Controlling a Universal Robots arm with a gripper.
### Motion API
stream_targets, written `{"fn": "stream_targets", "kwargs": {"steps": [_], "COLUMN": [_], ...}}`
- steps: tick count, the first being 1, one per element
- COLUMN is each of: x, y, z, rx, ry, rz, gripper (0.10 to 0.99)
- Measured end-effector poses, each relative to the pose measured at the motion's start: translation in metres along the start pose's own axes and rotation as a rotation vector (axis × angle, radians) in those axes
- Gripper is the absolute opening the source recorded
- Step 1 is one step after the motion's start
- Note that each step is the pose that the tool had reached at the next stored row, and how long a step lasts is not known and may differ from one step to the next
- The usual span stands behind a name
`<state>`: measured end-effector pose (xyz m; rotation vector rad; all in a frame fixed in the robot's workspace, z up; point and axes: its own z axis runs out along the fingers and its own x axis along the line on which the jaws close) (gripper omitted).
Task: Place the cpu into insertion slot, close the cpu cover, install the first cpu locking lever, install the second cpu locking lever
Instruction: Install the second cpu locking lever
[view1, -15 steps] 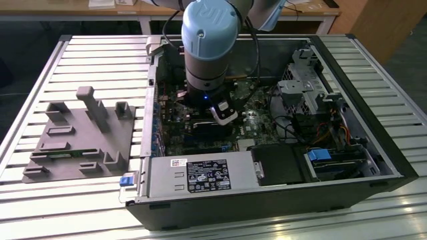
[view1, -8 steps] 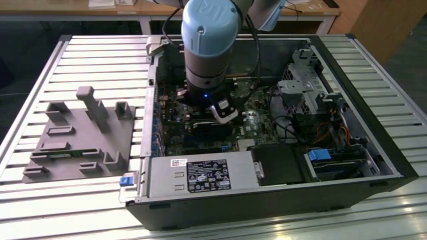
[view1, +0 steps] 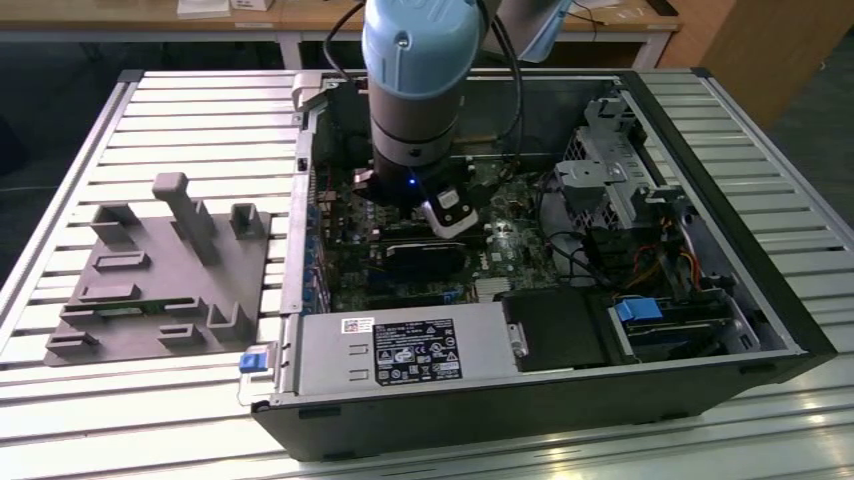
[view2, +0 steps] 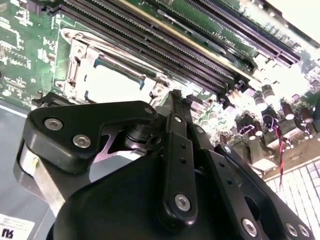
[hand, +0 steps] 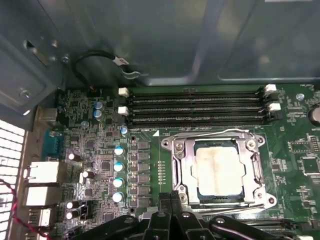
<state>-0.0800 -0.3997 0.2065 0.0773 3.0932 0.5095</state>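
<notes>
cpu (hand: 219, 171): seated in the insertion slot (hand: 186, 196), cpu cover (hand: 218, 138) down over it.
gripper (hand: 171, 198): fingers pressed together, empty, at the slot's near edge.
step: levers; next calls for hooking one.

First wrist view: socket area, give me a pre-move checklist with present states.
1. cpu seated in the insertion slot: ok, its pale metal face shows square inside the frame.
2. cpu cover down: ok, the frame lies flat around the chip.
3. locking levers hooked: cannot tell; wire runs along the cover's edges, but the catches are not clear.
4. end effector empty: ok, fingers together, nothing between them.
5. End effector clear of the cover: cannot tell; its tip sits just beside the socket's edge in both wrist views.
</notes>
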Motion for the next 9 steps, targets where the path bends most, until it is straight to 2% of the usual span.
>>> {"fn": "stream_targets", "kwargs": {"steps": [4,9], "x": [-0.0001,-0.0001], "y": [0.0016,0.0017], "z": [-0.0048,-0.0049], "rx": [0.0,0.0], "ry": [0.0001,0.0001], "rz": [0.0,0.0], "gripper": [0.118,0.118]}}
